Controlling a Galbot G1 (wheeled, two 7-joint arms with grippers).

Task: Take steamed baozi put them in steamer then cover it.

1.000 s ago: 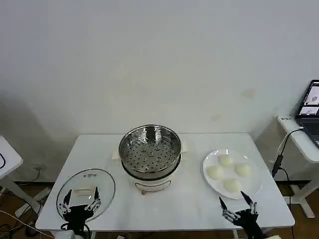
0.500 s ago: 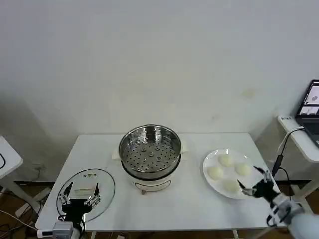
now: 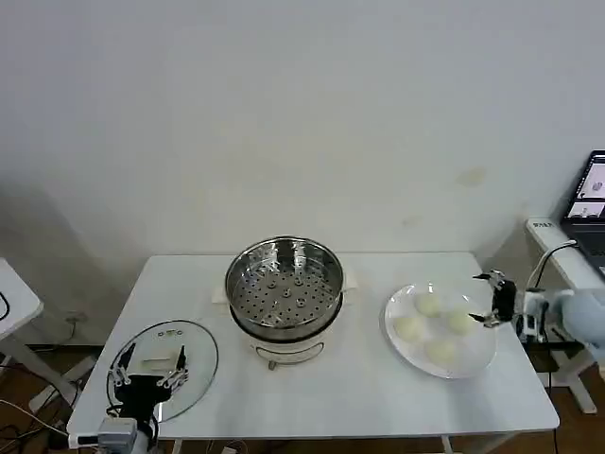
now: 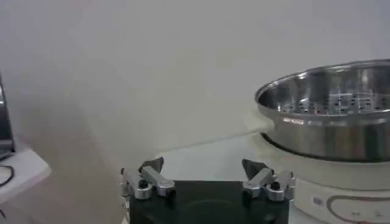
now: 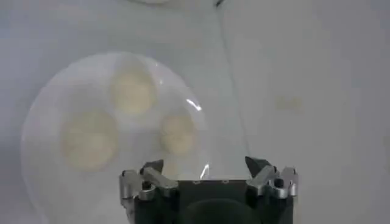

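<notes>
Baozi: four steamed baozi (image 3: pixel 434 328) sit on a white plate (image 3: pixel 477 361) at the right of the worktop (image 3: pixel 359 388), none in the steamer yet.
Left jaws: my left gripper (image 3: pixel 148 372) hangs over the near-left corner, jaws spread and holding nothing, above the cover (image 3: pixel 163 357) that lies flat on the worktop.
Cover: clear glass, its whitish handle (image 3: pixel 163 361) below my left jaws, well apart from the steamer.
Steamer: the steamer (image 3: pixel 285 296) stands in the middle, open, its perforated tray (image 3: pixel 286 294) bare.
Right jaws: my right gripper (image 3: pixel 493 297) is at the far-right rim of the plate, jaws spread, holding nothing.
Key relation: the buns lie to the left of and a little nearer than my right jaws; the closest bun (image 3: pixel 460 323) is just beside them. My right arm is much the nearer one, so I judge the first pick falls to it.
Views differ: my right wrist view looks down on three buns (image 5: pixel 131 92) ahead of the spread jaws; the head view shows all four. My left wrist view shows the steamer's side wall (image 4: pixel 329 131) and white base (image 4: pixel 341 192), which the head view sees from above.
</notes>
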